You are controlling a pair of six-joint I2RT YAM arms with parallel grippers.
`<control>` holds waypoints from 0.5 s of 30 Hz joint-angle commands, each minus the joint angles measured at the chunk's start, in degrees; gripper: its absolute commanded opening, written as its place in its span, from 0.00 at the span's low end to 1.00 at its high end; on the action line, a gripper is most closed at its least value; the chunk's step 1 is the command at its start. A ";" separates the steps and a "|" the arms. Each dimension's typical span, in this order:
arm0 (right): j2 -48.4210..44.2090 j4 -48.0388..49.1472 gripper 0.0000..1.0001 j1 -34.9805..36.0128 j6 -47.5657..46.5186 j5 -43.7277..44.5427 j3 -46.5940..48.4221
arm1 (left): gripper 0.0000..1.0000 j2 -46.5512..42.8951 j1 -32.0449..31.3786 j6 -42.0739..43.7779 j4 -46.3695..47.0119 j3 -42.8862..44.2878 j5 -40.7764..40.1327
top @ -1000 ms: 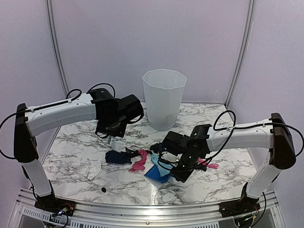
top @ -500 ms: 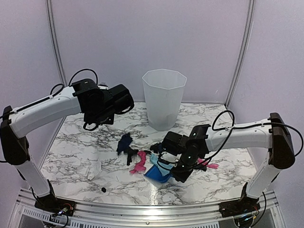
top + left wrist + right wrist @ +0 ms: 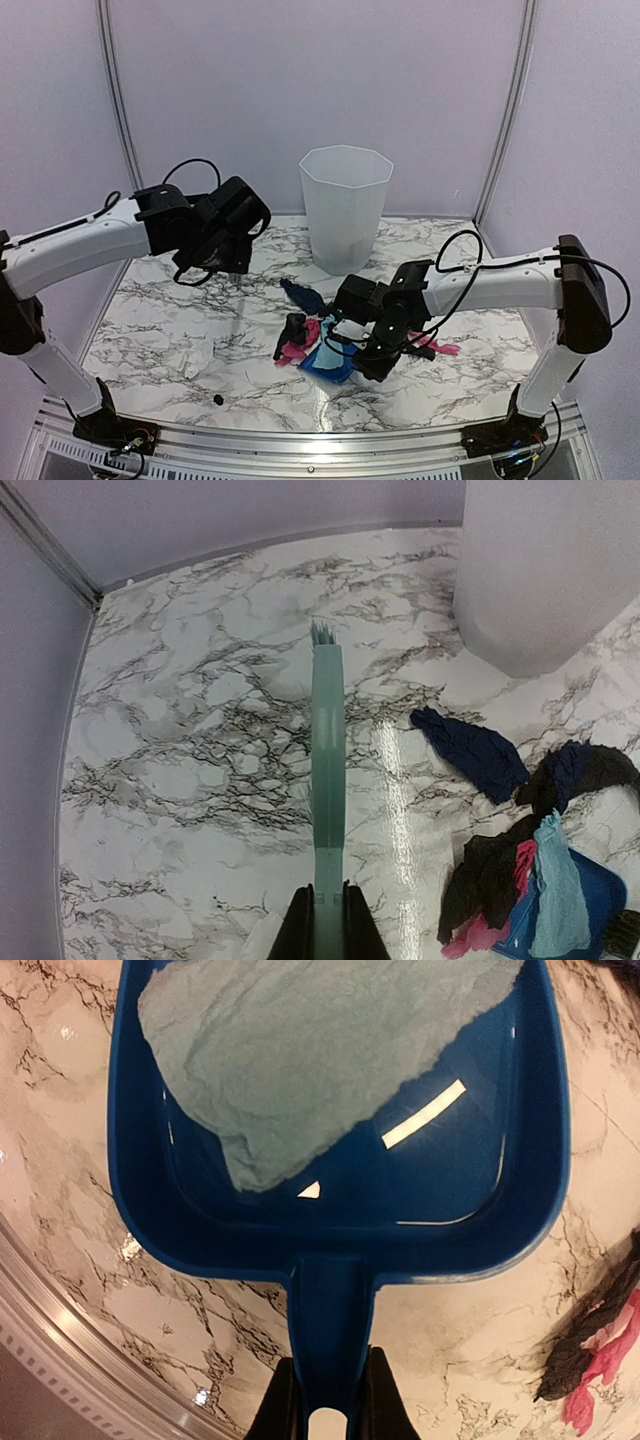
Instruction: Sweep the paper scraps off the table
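Several paper scraps lie bunched at the middle of the table (image 3: 160,330): a navy one (image 3: 303,295) (image 3: 470,750), a black one (image 3: 294,326) (image 3: 482,868), a pink one (image 3: 293,349). A light blue scrap (image 3: 300,1050) (image 3: 556,892) rests in the blue dustpan (image 3: 335,1185) (image 3: 330,362). My right gripper (image 3: 330,1405) (image 3: 378,352) is shut on the dustpan's handle. Another pink scrap (image 3: 441,349) lies to the right of that gripper. My left gripper (image 3: 328,925) (image 3: 226,245) is shut on the pale green brush (image 3: 327,760), held above the table to the left of the scraps.
A tall white translucent bin (image 3: 345,210) (image 3: 550,570) stands at the back centre. A small black speck (image 3: 218,400) and a pale crumpled patch (image 3: 197,355) lie near the front left. The metal front edge (image 3: 300,440) runs below the arms.
My left arm has lifted with the brush. The navy and black scraps have shifted right, toward the dustpan. The right gripper and dustpan have barely moved.
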 commanded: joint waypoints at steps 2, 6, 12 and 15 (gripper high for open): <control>0.90 0.03 0.00 -1.82 -1.37 0.14 1.71 | 0.00 8.37 0.07 5.20 5.57 3.03 4.94; 0.80 0.44 0.00 -3.03 -1.90 -0.04 1.14 | 0.00 13.14 0.97 6.04 6.56 7.73 5.55; 0.83 0.96 0.00 -3.48 -3.53 -0.07 1.41 | 0.00 16.72 0.80 8.41 5.01 11.27 11.67; 0.67 0.74 0.00 -3.49 -4.62 -0.22 1.70 | 0.00 13.69 -0.57 4.71 0.24 8.32 5.67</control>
